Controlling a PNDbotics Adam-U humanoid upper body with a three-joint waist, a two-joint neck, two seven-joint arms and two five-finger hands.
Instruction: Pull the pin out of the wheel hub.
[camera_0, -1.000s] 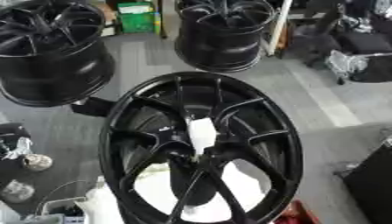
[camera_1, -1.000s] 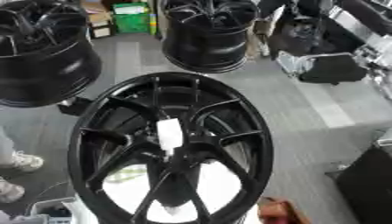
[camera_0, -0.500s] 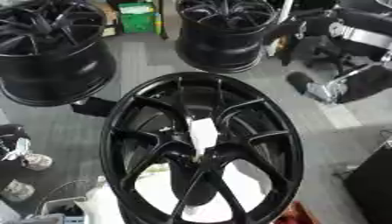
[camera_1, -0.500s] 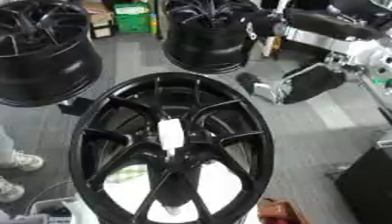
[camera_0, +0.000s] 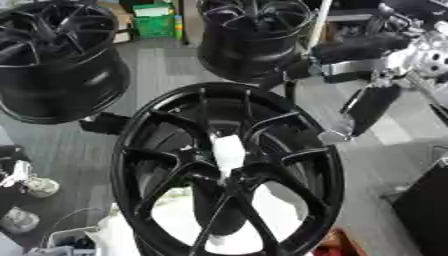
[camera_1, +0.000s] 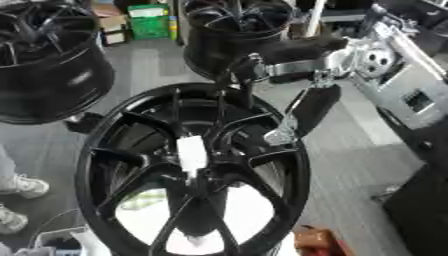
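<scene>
A large black spoked wheel (camera_0: 140, 130) stands tilted in the middle of both views. A white pin (camera_0: 229, 151) sticks out of its hub. My right hand (camera_1: 313, 107) comes in from the upper right on a black and silver arm. It hangs open above the wheel's upper right rim, with the fingers (camera_0: 369, 107) reaching left, bent down at the tips, and the thumb (camera_1: 241, 70) pointing down. It is apart from the pin, up and to the right of it. Part of my left hand shows at the left edge of the left eye view.
Two more black wheels stand on the grey floor behind, one at far left (camera_0: 52, 65) and one at top centre (camera_0: 254, 35). A green crate (camera_0: 156, 25) sits between them. A person's shoes (camera_0: 35, 187) show at left, a reddish object (camera_1: 317, 241) at lower right.
My right arm has swung in from the right edge and moved left, bringing the open hand over the wheel's upper right rim. The wheel and pin have not moved.
</scene>
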